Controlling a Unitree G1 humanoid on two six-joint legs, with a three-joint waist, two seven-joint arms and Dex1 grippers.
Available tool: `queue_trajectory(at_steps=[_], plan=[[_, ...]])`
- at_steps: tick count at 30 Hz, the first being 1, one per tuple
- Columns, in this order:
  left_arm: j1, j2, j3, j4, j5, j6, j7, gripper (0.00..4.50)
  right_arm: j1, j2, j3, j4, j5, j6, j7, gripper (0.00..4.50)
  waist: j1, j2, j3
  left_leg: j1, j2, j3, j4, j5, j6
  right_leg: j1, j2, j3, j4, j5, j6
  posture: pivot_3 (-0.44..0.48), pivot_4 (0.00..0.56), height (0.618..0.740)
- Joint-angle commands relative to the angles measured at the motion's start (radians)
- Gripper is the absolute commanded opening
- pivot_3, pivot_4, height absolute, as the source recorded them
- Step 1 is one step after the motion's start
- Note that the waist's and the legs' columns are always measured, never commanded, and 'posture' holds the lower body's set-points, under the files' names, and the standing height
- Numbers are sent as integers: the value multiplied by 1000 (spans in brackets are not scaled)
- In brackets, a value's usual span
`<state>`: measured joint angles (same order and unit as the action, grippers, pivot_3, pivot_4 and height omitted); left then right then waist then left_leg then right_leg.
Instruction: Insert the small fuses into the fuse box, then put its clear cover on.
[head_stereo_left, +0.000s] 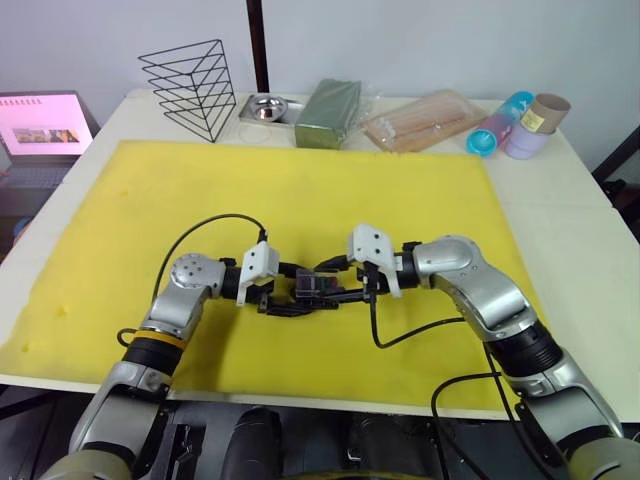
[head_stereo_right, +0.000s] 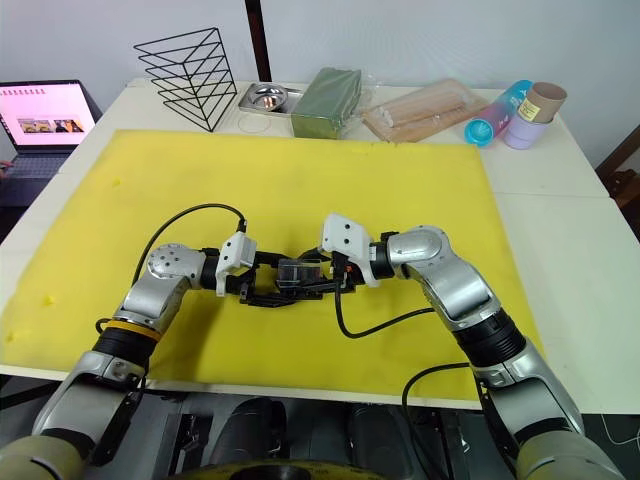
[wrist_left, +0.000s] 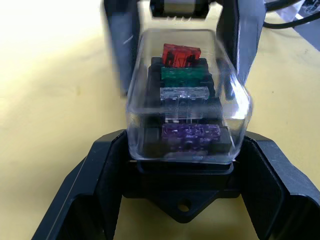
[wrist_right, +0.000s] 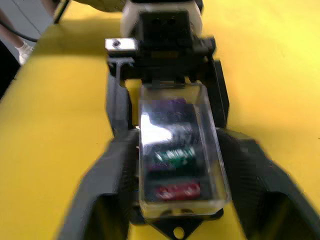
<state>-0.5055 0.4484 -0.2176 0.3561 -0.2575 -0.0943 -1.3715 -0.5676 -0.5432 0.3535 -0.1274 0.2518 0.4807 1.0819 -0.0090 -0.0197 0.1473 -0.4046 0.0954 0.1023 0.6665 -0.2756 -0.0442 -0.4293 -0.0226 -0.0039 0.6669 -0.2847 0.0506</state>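
The black fuse box (head_stereo_left: 318, 287) is just above the yellow mat (head_stereo_left: 300, 190) near its front middle, held by my left gripper. The clear cover (wrist_left: 145, 100) rests over its top. Under the cover the small fuses stand in their slots in one row: red (wrist_left: 181, 55), green (wrist_left: 183, 75), pale (wrist_left: 184, 94), purple (wrist_left: 191, 135). My left gripper (head_stereo_left: 305, 298) comes in from the left, its fingers (wrist_left: 95, 175) clamped on the box's base. My right gripper (head_stereo_left: 330, 280) comes in from the right, its fingers (wrist_right: 105, 190) opening to let go of the box.
Along the table's back edge stand a black wire rack (head_stereo_left: 190, 88), a metal dish (head_stereo_left: 268, 108), a green package (head_stereo_left: 330, 112), a clear bag of sticks (head_stereo_left: 422, 120) and tumbled cups (head_stereo_left: 500, 125). A laptop (head_stereo_left: 42, 125) sits at far left.
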Motion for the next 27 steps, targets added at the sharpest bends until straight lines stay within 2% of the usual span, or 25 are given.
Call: queue_trajectory(at_steps=[1, 4, 12, 18, 24, 27], plan=[[-9, -10, 20, -8, -16, -20, -2, 2822, -6, 1, -14, -13, -1, -8, 1, 3679, 0, 0, 0, 0, 0, 0, 0, 0, 0, 0, 0, 0, 0, 0, 0, 0, 150, 740], [-9, -11, 20, -6, -15, -22, 0, 2822, -9, 1, -19, -17, 0, -9, 2, 4464, 0, 0, 0, 0, 0, 0, 0, 0, 0, 0, 0, 0, 0, 0, 0, 0, 150, 740], [-12, -13, 19, -1, -11, -25, 3, 2822, -11, -5, -38, -48, 18, -4, 6, 4464, 0, 0, 0, 0, 0, 0, 0, 0, 0, 0, 0, 0, 0, 0, 0, 0, 150, 740], [-13, -17, 20, 6, -8, -28, 11, 2822, -22, -13, -155, -164, 158, 137, -14, 4464, 0, 0, 0, 0, 0, 0, 0, 0, 0, 0, 0, 0, 0, 0, 0, 0, 150, 740], [-16, -18, 21, 16, -7, -37, 8, 2822, -66, -30, -239, -211, 237, 170, -26, 4464, 0, 0, 0, 0, 0, 0, 0, 0, 0, 0, 0, 0, 0, 0, 0, 0, 150, 740], [-18, -19, 22, 22, -8, -40, 8, 2822, -98, -29, -251, -197, 230, 108, -15, 3792, -1, 0, 0, 0, 0, 0, 0, 0, 0, 0, 0, 0, 0, 0, 0, 0, 150, 740]])
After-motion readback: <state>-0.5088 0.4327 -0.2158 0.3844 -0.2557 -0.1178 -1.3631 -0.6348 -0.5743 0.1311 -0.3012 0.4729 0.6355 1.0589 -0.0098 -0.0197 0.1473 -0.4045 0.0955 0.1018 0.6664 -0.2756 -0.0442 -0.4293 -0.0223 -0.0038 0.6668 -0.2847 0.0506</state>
